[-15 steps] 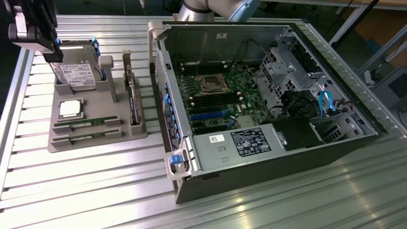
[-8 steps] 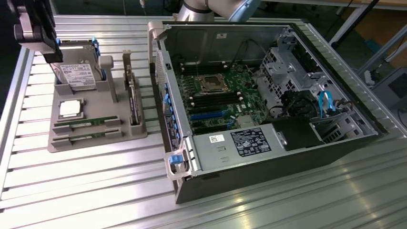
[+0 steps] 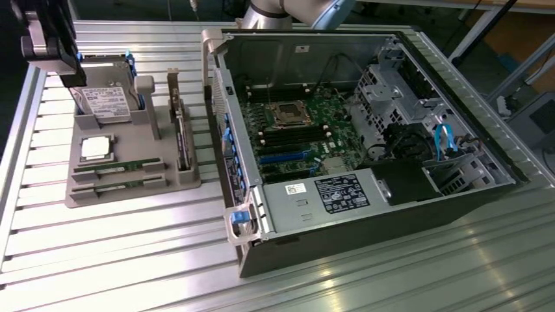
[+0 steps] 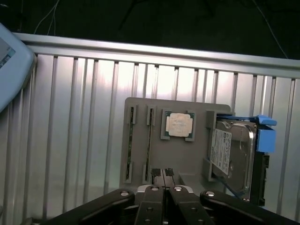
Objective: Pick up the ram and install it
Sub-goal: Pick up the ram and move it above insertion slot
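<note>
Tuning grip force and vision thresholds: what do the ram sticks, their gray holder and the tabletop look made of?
Ram sticks: green circuit board with small dark chips and a matte look.
Holder: uniform matte gray with moulded slots, likely plastic, possibly printed.
Tabletop: ribbed silver slats throwing bright glare, probably bare aluminium.

Table (image 3: 104,260): ribbed metal, lying under everything.
Tray (image 3: 143,140): grey holder at the exterior view's left, just beside the computer case.
Hard drive (image 3: 108,97): on edge at the tray's far end, with a blue carrier.
Processor chip (image 3: 95,148): square and silver, flat in a recess just nearer than the drive.
Card (image 3: 180,140): on edge along the tray's right side.
Computer case (image 3: 347,250): open on the right.
Motherboard (image 3: 299,140): green, inside the case.
Blue cables (image 3: 444,140): at the case's right side.
</note>
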`<action>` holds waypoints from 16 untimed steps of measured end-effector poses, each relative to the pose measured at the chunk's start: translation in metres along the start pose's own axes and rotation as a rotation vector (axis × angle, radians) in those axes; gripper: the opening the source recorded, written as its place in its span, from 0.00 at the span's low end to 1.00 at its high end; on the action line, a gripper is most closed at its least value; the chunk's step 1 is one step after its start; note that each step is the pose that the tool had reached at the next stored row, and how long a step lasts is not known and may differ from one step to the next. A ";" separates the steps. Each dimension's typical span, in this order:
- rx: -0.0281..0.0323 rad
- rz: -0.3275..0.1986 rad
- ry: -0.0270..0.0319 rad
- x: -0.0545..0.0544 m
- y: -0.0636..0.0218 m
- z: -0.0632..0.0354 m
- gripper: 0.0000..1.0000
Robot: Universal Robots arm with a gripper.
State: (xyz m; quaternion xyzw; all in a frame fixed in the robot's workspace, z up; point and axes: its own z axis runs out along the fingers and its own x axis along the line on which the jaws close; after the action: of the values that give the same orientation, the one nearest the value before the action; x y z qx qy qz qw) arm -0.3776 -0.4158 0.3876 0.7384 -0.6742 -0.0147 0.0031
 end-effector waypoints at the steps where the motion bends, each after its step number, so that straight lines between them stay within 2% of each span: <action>1: 0.0000 0.000 0.0000 0.000 0.0000 0.0011 0.10; 3: -0.0003 0.000 0.0002 0.000 -0.0002 0.0040 0.10; 12: -0.0001 0.000 0.0001 0.000 -0.0001 0.0042 0.10; 13: 0.0000 0.000 0.0000 0.000 -0.0001 0.0043 0.11; 15: -0.0001 0.000 0.0001 0.000 -0.0001 0.0042 0.23; 16: -0.0001 0.000 0.0001 0.000 -0.0001 0.0042 0.23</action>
State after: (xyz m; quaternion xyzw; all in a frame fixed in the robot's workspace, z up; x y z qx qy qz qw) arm -0.3776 -0.4157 0.3833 0.7384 -0.6742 -0.0147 0.0031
